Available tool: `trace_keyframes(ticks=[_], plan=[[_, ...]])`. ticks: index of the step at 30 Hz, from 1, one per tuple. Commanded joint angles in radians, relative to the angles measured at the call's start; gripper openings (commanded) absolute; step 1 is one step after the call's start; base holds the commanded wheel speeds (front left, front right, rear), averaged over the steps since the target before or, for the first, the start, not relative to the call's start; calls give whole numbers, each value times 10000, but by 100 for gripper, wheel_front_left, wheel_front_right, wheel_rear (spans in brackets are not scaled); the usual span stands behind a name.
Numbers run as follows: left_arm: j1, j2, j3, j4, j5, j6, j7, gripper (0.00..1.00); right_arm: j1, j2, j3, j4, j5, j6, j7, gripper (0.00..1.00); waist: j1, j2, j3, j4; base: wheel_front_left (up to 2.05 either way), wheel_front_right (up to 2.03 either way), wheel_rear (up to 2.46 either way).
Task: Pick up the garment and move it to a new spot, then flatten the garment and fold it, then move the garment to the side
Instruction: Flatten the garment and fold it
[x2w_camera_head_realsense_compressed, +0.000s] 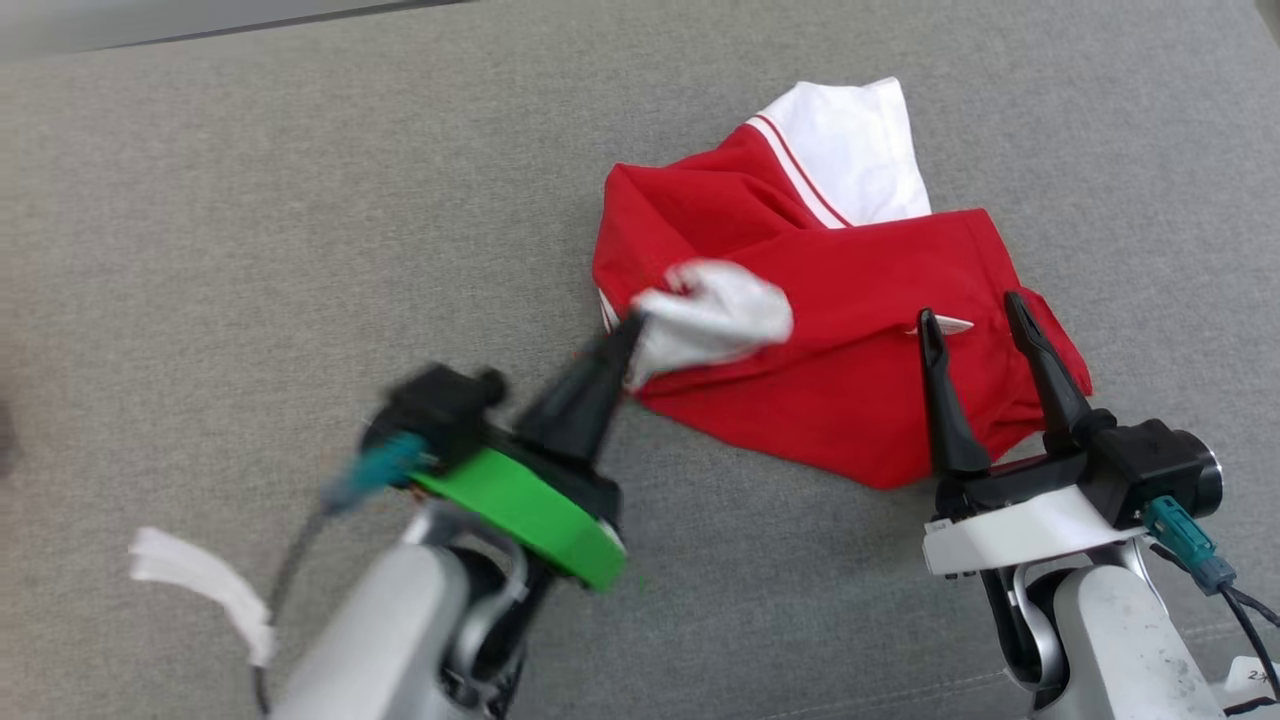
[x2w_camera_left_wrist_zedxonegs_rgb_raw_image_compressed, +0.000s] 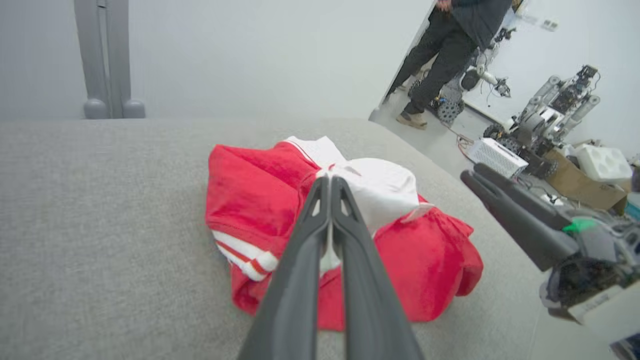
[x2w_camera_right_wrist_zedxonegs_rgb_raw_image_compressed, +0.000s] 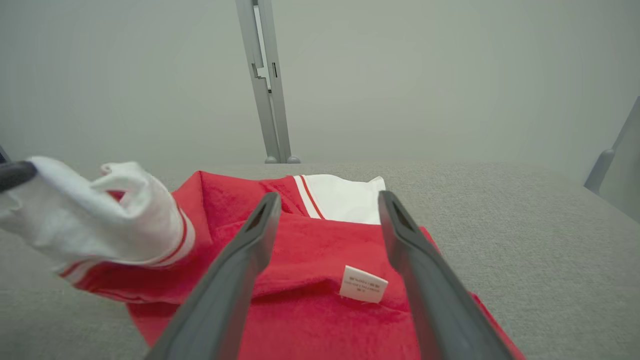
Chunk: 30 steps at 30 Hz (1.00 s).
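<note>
Garment (x2w_camera_head_realsense_compressed: 830, 330): red with white sleeves, crumpled heap on grey fabric surface (x2w_camera_head_realsense_compressed: 300, 250), right of centre in head view. Long axis roughly left-right, sloping toward robot at right end. Far white sleeve (x2w_camera_head_realsense_compressed: 850, 150) points away from robot. Near white sleeve (x2w_camera_head_realsense_compressed: 715, 315) stretched toward robot's left, lifted off heap. Left gripper (x2w_camera_head_realsense_compressed: 632, 328): fingers pressed together, pinching that sleeve's end. Right gripper (x2w_camera_head_realsense_compressed: 968, 306): fingers spread wide, holding nothing, over heap's near right part, either side of label (x2w_camera_right_wrist_zedxonegs_rgb_raw_image_compressed: 363, 284).
</note>
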Motion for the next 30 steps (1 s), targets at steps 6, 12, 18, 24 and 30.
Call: trace_keyframes(ticks=[6,12,18,24,30], plan=[[132,-168,2514,-1120,-2328,643,-656,0,54,-18,128,8,-31,-14,-29,100,0,0,-242,205,0,0,0],[1861,-428,3755,-917,-3816,1901,-740,0,71,-17,28,-77,29,-14,-29,100,0,0,-22,193,0,0,0],[3250,-351,3063,-208,-3376,2320,-468,0,-51,-17,-127,-139,-52,-14,-30,100,0,0,248,326,0,0,0],[3864,353,1669,-368,-2427,2283,683,0,-181,-18,-148,-156,-130,-14,-30,100,0,0,381,490,0,0,0],[3512,1150,1836,-1537,-1274,2745,263,100,-189,-18,-62,-154,-152,-14,-30,100,0,0,436,557,0,0,0]])
